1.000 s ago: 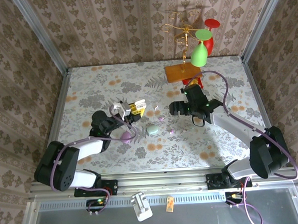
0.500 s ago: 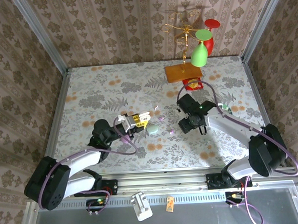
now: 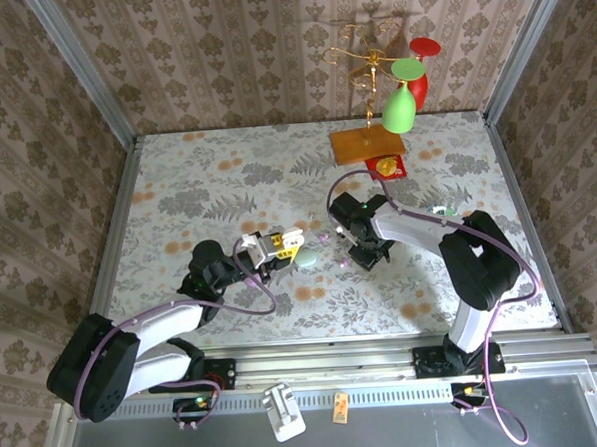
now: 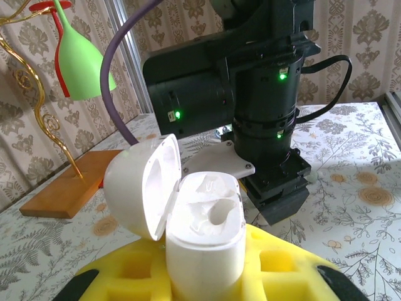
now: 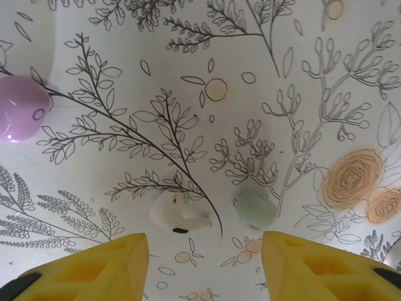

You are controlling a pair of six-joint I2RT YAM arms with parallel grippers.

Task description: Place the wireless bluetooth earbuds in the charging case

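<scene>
Though untouched, earbud (image 5: pixel 178 216) just ahead of right pincer (image 5: pixel 202 251).

Your left arm (image 3: pixel 168 315), right arm (image 3: pixel 414 222): black joints, white shells between. Purple cable (image 4: pixel 116 78) loops along each. Note yellow blocky fingers (image 5: pixel 94 269), square pockets, black corners. Small green lights (image 4: pixel 279 76) on black wrist housing.

White earbud (image 5: pixel 178 213), mint lump (image 5: pixel 255 209) lie apart; white charging case (image 4: pixel 203 235) upright, lid open.
</scene>
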